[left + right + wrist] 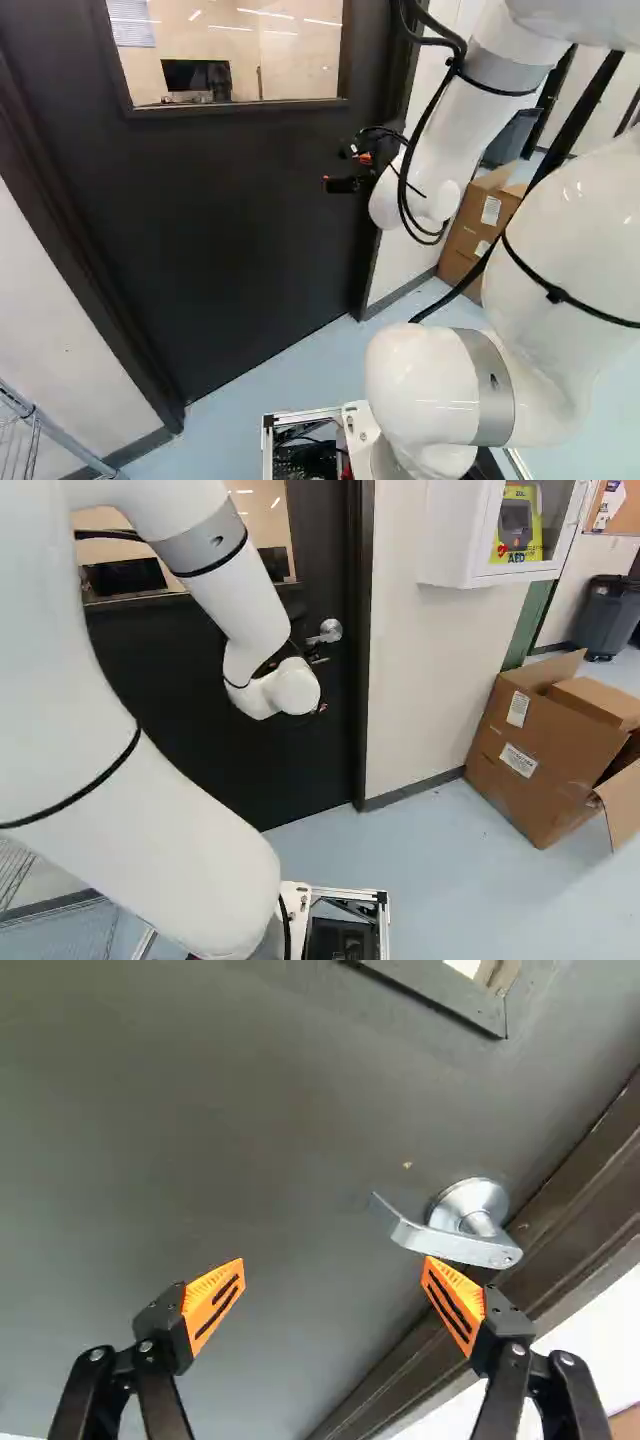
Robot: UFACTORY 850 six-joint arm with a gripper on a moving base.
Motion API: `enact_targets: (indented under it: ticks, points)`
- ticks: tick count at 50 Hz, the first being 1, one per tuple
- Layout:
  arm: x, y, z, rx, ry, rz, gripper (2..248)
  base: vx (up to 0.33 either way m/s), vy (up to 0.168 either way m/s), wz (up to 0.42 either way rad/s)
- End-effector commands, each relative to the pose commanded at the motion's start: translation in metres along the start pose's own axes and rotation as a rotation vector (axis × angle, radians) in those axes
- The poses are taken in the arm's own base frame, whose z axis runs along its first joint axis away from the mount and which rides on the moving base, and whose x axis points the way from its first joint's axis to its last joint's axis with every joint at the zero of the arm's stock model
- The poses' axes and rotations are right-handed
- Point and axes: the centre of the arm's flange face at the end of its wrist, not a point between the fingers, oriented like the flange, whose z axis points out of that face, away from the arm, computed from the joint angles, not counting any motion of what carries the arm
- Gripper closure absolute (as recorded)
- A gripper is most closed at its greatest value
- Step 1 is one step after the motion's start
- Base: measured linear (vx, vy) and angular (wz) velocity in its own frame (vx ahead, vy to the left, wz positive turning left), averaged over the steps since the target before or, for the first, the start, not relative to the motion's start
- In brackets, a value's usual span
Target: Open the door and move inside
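Observation:
In the left base view my gripper [350,172] is at the dark door [230,230], which stands closed in its frame. The silver lever handle [325,633] shows in the right base view, just above my wrist. Seen from the wrist, the gripper [334,1260] is open, with nothing between its orange pads. The lever [455,1244] lies ahead of one fingertip, off to that side of the gap; whether they touch I cannot tell. Its free end points toward the middle of the gap.
The door frame [364,660] runs beside the handle. Right of it are a white wall [420,670] with an AED cabinet [455,530], an open cardboard box [540,765] on the floor and a bin [608,615]. A wire rack [40,430] stands at the left base view's lower left.

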Motion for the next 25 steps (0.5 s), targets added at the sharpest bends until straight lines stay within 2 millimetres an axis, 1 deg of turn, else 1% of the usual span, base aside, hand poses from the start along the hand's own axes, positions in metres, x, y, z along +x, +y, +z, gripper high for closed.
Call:
enact_targets:
  ticks: [25]
  points:
    - [0.026, 0.016, 0.014, -0.015, 0.052, -0.031, 3, 0.000, 0.000, 0.000]
